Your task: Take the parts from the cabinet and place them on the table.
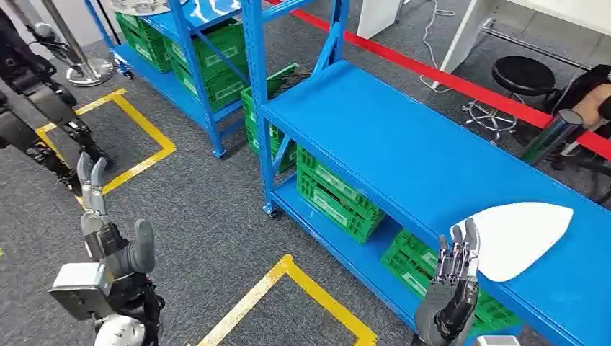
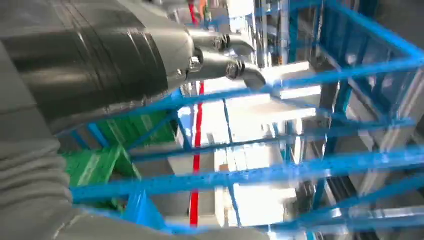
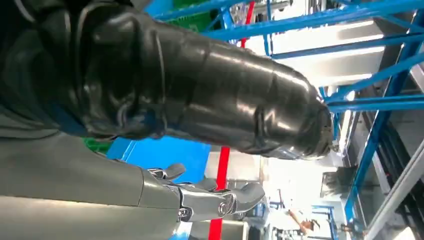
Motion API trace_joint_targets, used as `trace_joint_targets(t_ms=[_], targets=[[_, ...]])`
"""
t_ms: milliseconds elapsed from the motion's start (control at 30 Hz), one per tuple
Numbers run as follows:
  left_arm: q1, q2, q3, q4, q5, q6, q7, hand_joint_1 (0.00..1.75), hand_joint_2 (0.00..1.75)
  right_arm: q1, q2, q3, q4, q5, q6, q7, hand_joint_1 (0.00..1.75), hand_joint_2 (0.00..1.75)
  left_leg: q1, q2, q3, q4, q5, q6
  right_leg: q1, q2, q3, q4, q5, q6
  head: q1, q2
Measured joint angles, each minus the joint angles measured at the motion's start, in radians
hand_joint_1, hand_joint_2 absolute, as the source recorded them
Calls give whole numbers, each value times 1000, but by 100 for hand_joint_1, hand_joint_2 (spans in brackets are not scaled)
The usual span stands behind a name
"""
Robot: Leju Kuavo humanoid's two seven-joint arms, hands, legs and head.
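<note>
- The robot's right hand stands raised at the near edge of the blue table, fingers straight, close together and holding nothing; the white part lies flat on the tabletop just beyond the fingertips, to the right, whether touching or a little apart cannot be told
- The left hand is up over the grey carpet on the left, well apart from the table; its fingers point upward, slightly spread, the thumb out to the side, nothing in it
- Green crates sit on the table's lower shelf; further crates fill the blue cabinet at the far left, where a pale object shows on an upper shelf, too cropped to name
- Yellow floor tape marks boxes on the carpet near and left; a red barrier belt runs above the floor beyond the table, with a black stool at far right
- By the look of it one part is already delivered; the step in hand is to draw the right hand back clear without dragging the part off the near edge, then turn left toward the cabinet with both hands empty and fingers apart, ready for the next part
</note>
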Motion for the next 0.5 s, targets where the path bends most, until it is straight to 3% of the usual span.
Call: trace_joint_targets(t_ms=[33, 167, 200, 233, 267, 333, 367, 400, 433, 500], targets=[[-1, 0, 0, 0, 0, 0, 0, 0, 0, -2, 0, -1, 0, 0, 0, 0, 0, 0, 4, -4, 0, 0, 2, -2, 0, 47, 44, -90, 18, -6, -1, 0], [0, 0, 0, 0, 0, 0, -3, 0, 0, -7, 1, -2, 1, -2, 0, 3, 0, 0, 5, -41, -9, -4, 13, -24, 12, 8, 60, -95, 26, -23, 1, 0], [0, 0, 0, -1, -1, 0, -3, 0, 0, -9, 2, -2, 1, -2, 0, 4, 0, 0, -1, -43, -10, -1, 13, -26, 0, -6, 70, -117, 37, -27, -1, 0], [2, 0, 2, 0, -2, 0, -6, 0, 0, -14, 3, -2, 3, -7, 0, 7, 0, 0, -4, 16, -28, 19, -2, -29, -1, -16, 81, -130, 42, -28, -3, 0], [-3, 0, 3, 0, -3, 0, -6, 0, 0, -16, 5, -2, 4, -16, 0, 8, 0, 0, -1, 58, -52, 75, -40, -35, -1, -26, 85, -135, 44, -33, -15, 0], [-2, 0, 4, 1, -5, 0, -6, 0, 0, -16, 5, -2, 8, -34, 0, 8, 0, 0, 15, 88, -131, 236, -109, -51, -1, -45, 83, -132, 41, -35, -19, 0], [-1, 0, 7, 2, -5, 0, -6, 0, 0, -17, 5, -2, 10, -34, 0, 8, 0, 0, 24, 92, -160, 293, -124, -60, -3, -53, 82, -130, 39, -33, -22, 0], [-1, 0, 10, 4, -5, 0, -6, 0, 0, -17, 4, -2, 12, -34, 0, 12, 0, 0, 33, 95, -169, 307, -119, -68, -6, -59, 82, -128, 36, -29, -25, 0], [0, 0, 10, 6, -5, 0, -6, 0, 0, -17, 4, -2, 15, -35, 0, 15, 0, 0, 42, 99, -153, 276, -94, -77, -11, -65, 82, -123, 33, -23, -28, 0], [0, 0, 11, 8, -5, 0, -6, 0, 0, -18, 5, -2, 19, -38, 0, 17, 0, 0, 59, 112, -55, 106, -17, -99, -26, -72, 80, -100, 17, -2, -30, 0]])
